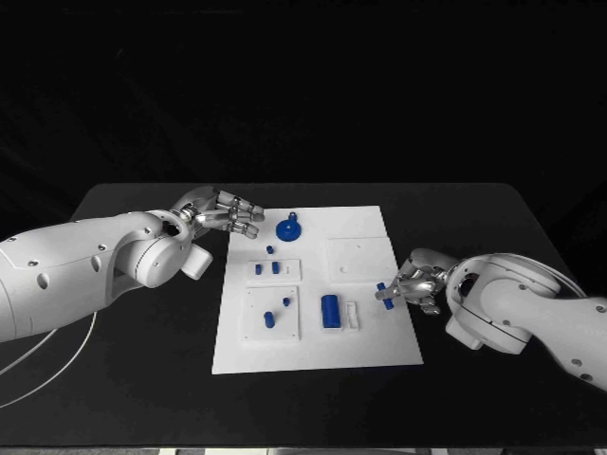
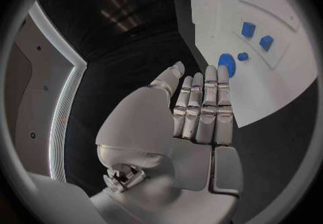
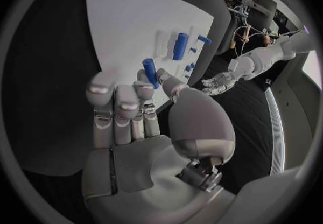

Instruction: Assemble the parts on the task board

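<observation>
Parts lie scattered on the white board [image 1: 372, 351] at mid-table: nearest, a blue cylinder [image 1: 331, 310] beside two small pieces [image 1: 276, 313]. At the board's right edge, the right hand [image 1: 411, 287] pinches a blue peg [image 1: 383, 291] between thumb and finger. Farther back sit two small blocks [image 1: 266, 269], then a round blue knob [image 1: 288, 228]. The left hand [image 1: 225, 217] hovers just beside that far corner, fingers straight and holding nothing.

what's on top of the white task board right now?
On the white task board: a large blue cylinder, a round blue disc and several small blue pieces. The right robot hand pinches a small blue peg at its edge, covering that spot.
</observation>
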